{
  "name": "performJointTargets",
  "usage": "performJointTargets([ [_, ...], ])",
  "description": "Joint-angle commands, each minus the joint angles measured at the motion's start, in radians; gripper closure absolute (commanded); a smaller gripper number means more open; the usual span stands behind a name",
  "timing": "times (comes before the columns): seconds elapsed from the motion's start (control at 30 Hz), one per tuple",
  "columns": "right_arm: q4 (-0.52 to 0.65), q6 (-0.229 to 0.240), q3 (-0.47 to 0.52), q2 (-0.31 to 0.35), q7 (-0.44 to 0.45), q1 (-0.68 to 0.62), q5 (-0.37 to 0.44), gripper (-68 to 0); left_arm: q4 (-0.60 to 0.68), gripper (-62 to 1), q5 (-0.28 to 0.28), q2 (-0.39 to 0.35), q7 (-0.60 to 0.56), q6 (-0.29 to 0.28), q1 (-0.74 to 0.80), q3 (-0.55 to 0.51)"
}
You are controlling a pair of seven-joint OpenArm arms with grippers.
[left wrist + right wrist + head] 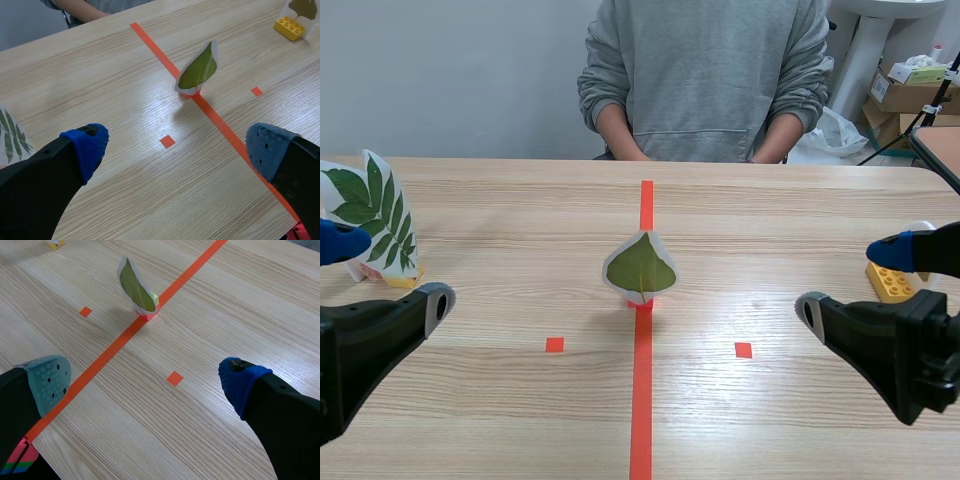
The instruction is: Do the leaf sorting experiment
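A laminated single green leaf card stands upright on a small red base on the orange centre line; it shows in the left wrist view and the right wrist view, ahead of both grippers. A compound-leaf card stands on a yellow base at the far left. A yellow brick with another leaf card stands at the right. My left gripper and right gripper are both open, raised above the table on either side, holding nothing.
A person in a grey sweatshirt sits across the table, hands below its far edge. Cardboard boxes stand behind at the right. Small orange squares mark the table on both sides of the line.
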Motion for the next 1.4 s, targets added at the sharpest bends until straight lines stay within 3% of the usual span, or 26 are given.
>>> performJointTargets([
  [0.0, 0.005, 0.008, 0.005, 0.013, 0.018, 0.010, 0.008, -60.8, 0.005, -58.7, -0.008, 0.000, -0.016, -0.002, 0.002, -0.002],
  [0.8, 0.005, 0.008, 0.005, 0.010, 0.018, 0.010, 0.005, -60.8, 0.005, -58.7, -0.008, 0.000, -0.016, -0.002, 0.002, -0.002],
  [1.03, 0.004, 0.008, 0.005, 0.011, 0.006, 0.024, -0.073, -60.8, 0.005, -58.7, -0.007, 0.000, -0.016, -0.002, 0.002, -0.002],
  [1.37, -0.146, 0.008, -0.097, 0.106, 0.015, 0.188, -0.135, -60.8, 0.005, -58.7, -0.007, 0.000, -0.016, -0.002, 0.002, -0.001],
])
